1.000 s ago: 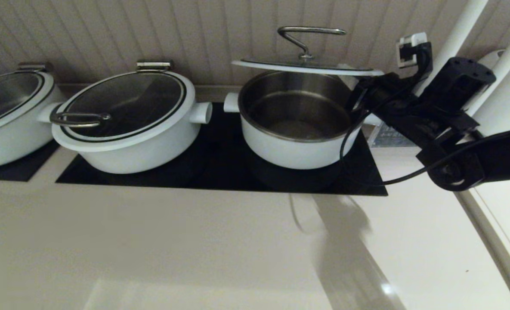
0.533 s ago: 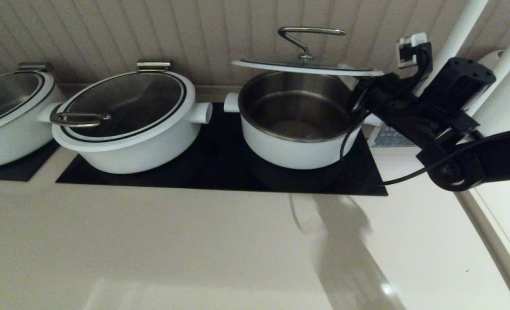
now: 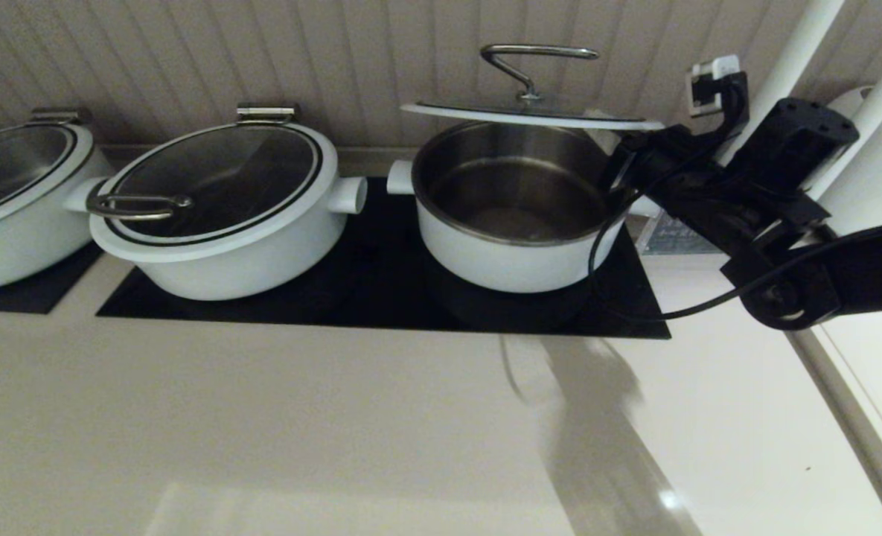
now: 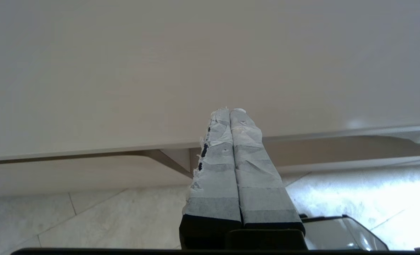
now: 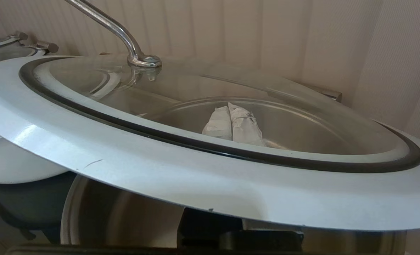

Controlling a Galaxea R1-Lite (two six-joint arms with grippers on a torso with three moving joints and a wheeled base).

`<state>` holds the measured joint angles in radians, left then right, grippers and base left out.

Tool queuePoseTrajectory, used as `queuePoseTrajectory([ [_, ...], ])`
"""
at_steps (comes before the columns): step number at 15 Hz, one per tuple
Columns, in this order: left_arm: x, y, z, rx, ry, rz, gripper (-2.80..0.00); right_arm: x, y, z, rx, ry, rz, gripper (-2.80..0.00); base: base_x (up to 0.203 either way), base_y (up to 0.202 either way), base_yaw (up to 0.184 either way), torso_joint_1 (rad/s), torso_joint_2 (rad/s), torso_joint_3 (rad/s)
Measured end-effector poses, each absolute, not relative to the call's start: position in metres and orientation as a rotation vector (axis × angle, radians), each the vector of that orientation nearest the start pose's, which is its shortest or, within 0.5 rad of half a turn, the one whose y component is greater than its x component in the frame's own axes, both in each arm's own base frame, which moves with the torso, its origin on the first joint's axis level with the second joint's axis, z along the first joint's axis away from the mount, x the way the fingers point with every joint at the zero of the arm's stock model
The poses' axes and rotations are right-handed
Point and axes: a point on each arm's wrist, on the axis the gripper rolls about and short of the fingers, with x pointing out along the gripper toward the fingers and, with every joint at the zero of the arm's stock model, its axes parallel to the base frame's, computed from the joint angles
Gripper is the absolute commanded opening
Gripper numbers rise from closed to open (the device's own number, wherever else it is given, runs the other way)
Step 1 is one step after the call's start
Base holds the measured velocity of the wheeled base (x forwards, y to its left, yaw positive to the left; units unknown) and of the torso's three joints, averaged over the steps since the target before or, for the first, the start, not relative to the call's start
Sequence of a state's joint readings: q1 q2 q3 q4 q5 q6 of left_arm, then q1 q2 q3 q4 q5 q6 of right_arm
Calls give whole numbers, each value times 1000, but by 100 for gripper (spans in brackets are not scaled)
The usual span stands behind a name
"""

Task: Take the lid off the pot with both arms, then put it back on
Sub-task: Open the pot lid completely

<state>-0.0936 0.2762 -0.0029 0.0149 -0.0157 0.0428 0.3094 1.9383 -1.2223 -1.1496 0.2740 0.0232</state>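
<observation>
Hovering above the pot (image 3: 511, 223), the lid (image 3: 530, 115) sits in the upper middle of the head frame, near level, its white rim clear of the pot's steel mouth. Its steel bar handle (image 3: 534, 63) rises at the top of the frame against the ribbed wall. The right gripper (image 5: 233, 122) reaches in from the right side of the frame and goes under the lid's right edge; in the right wrist picture its white-taped fingertips show through the glass at centre, pressed together beneath the lid, with nothing pinched between them, so the lid rests on top of them. The white rim sweeps across that picture from left to lower right, the pot's steel interior visible below it.

Over to the left gripper (image 4: 229, 113): its taped fingers are clenched tight on nothing, pointing at a pale panel in the middle of the left wrist picture, and it does not appear in the head frame.

A wider covered pot (image 3: 225, 208) stands at left centre on the same black cooktop (image 3: 381, 290), and another (image 3: 16, 201) sits at the far left edge.
</observation>
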Motion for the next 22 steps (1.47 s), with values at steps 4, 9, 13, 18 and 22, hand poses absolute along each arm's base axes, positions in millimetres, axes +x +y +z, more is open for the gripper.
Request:
queuePoseTrajectory([
  [4, -3, 0, 79, 34, 254, -10, -280, 360, 121, 266, 29, -436, 580, -280, 0, 0, 0, 0, 0, 0],
  [9, -16, 0, 78, 13, 84, 6, -280, 358, 121, 269, 30, -442, 580, -280, 0, 0, 0, 0, 0, 0],
  [13, -22, 0, 76, 1, 13, 2, -280, 357, 121, 270, 30, -447, 581, -280, 0, 0, 0, 0, 0, 0],
  [18, -23, 0, 76, 1, -1, 1, -280, 358, 121, 281, 30, -491, 579, -280, 0, 0, 0, 0, 0, 0],
  [22, -23, 0, 76, 1, -1, 0, -280, 359, 122, 291, 30, -528, 579, -280, 0, 0, 0, 0, 0, 0],
])
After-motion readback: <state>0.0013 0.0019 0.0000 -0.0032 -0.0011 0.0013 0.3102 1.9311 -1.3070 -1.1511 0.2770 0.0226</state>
